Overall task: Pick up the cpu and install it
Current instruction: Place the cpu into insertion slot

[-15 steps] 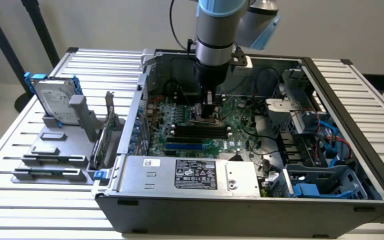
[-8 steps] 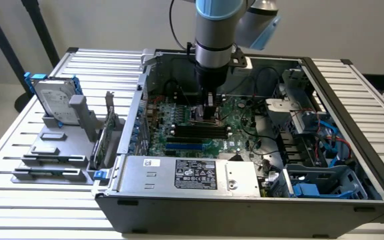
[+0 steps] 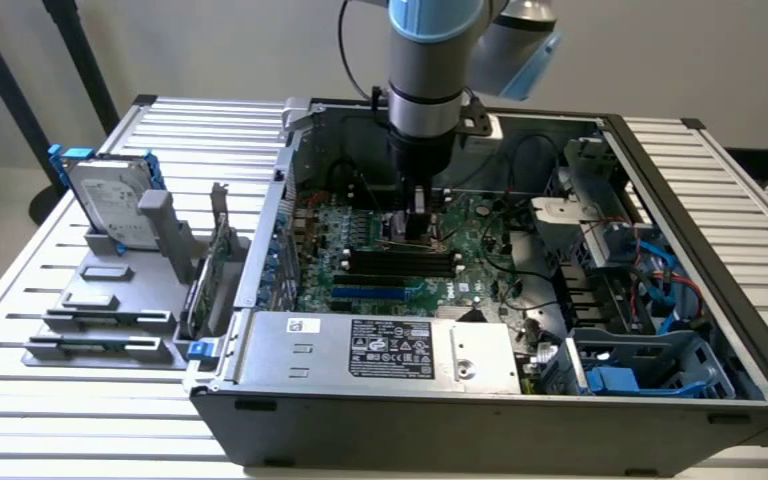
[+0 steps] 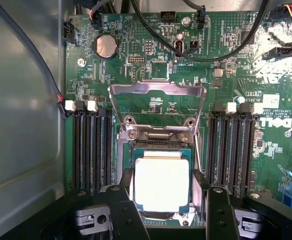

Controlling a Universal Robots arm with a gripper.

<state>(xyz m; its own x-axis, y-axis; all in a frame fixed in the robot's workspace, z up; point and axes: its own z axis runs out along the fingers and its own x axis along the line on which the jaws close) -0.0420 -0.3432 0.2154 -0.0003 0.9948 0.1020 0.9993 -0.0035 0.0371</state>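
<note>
**Gripper** (image 4: 163,192): lowered into the open computer case (image 3: 491,425), straddling the cpu (image 4: 162,184). Whether it clamps the chip or has let go cannot be told.

**Cpu:** lies flat in the socket (image 4: 161,145), silver top up. It looks squarely seated, probably so the contacts line up.

**Load plate** (image 4: 157,90): swung up on its hinge just beyond, which leaves the socket open from above.

**Memory slots** (image 4: 90,150): rows close on both sides of the socket. They likely limit sideways room.

**Coin cell** (image 4: 105,46) and black cables (image 4: 201,59): farther up the board, clear of the socket
</note>
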